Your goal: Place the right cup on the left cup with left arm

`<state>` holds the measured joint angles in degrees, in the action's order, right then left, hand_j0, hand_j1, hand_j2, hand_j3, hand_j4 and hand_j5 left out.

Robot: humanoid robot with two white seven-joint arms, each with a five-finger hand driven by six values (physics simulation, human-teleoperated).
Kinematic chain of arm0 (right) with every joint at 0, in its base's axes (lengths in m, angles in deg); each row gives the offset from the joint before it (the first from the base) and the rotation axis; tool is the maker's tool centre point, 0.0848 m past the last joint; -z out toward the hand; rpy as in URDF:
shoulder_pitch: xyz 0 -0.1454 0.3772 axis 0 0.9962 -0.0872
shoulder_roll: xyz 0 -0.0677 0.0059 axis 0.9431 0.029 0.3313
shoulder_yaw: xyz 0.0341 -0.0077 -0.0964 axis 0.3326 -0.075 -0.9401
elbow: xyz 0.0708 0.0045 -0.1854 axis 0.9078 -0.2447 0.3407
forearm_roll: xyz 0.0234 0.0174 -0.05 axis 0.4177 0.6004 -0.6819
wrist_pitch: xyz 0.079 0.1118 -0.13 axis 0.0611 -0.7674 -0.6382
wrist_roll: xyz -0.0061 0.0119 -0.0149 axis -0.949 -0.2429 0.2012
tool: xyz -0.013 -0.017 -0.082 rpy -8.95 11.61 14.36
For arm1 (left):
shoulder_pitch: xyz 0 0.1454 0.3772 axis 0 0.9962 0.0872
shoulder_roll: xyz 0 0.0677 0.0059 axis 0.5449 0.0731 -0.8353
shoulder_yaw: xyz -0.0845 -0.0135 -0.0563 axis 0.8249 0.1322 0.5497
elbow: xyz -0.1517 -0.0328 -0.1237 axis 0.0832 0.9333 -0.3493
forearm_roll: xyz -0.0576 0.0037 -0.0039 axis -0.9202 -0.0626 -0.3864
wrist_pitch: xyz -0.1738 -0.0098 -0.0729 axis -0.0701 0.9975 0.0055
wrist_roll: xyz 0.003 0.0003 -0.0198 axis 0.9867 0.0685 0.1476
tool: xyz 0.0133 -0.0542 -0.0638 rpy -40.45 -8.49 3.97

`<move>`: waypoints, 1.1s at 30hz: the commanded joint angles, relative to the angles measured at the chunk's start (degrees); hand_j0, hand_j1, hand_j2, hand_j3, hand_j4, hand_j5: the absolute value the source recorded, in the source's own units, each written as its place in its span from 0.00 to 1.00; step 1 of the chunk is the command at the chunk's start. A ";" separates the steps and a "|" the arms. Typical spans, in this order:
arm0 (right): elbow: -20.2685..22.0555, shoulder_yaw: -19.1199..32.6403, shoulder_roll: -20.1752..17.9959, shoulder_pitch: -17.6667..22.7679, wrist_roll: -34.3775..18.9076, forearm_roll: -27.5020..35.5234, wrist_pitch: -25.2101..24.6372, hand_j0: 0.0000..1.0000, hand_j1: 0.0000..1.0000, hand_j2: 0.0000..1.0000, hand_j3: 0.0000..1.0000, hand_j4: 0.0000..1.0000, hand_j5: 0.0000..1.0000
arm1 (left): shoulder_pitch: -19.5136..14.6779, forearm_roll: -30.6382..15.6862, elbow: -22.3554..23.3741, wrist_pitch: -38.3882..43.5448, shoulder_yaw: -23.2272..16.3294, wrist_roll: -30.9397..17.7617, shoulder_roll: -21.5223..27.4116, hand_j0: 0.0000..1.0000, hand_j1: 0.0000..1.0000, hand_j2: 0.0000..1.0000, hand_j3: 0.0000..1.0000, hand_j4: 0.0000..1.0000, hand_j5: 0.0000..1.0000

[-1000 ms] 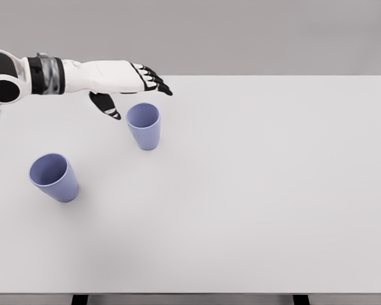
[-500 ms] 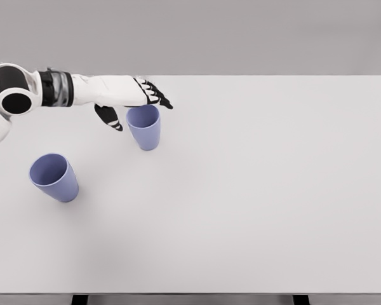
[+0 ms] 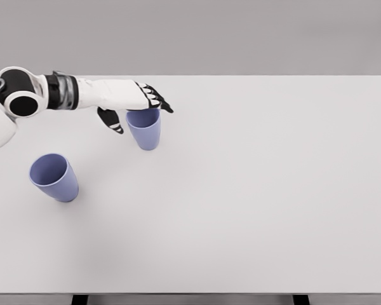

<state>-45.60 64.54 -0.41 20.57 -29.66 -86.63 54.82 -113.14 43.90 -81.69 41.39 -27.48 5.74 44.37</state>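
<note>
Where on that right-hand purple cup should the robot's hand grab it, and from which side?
Probably around the upper wall of the right cup, from its left side, where the left hand is, thumb apart from fingers. The cup stands upright and open-topped, widening toward the rim, so a sideways wrap should hold.

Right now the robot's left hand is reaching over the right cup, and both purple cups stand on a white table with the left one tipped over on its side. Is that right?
Not quite. In the head view the left cup stands upright with its mouth open upward, not tipped over. The rest holds: the left hand is reaching over the right cup, and both purple cups are on the white table.
</note>
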 commanded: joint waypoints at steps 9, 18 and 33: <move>0.01 0.01 -0.01 0.00 0.00 0.04 0.02 1.00 1.00 1.00 1.00 1.00 1.00 | -0.09 1.20 0.08 0.26 0.07 0.03 -0.81 1.00 1.00 1.00 1.00 1.00 1.00; 0.01 0.01 -0.01 0.00 0.00 0.04 0.02 1.00 1.00 1.00 1.00 1.00 1.00 | 0.00 1.11 0.08 0.08 0.07 0.03 -0.81 1.00 1.00 1.00 1.00 1.00 1.00; 0.01 0.01 -0.01 0.00 0.00 0.04 0.02 1.00 1.00 1.00 1.00 1.00 1.00 | 0.00 1.20 -0.01 -0.18 0.07 0.03 -0.72 1.00 1.00 1.00 1.00 1.00 1.00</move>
<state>-45.59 64.54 -0.41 20.57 -29.66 -86.63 54.82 -113.14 45.38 -81.70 41.07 -27.49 5.74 43.62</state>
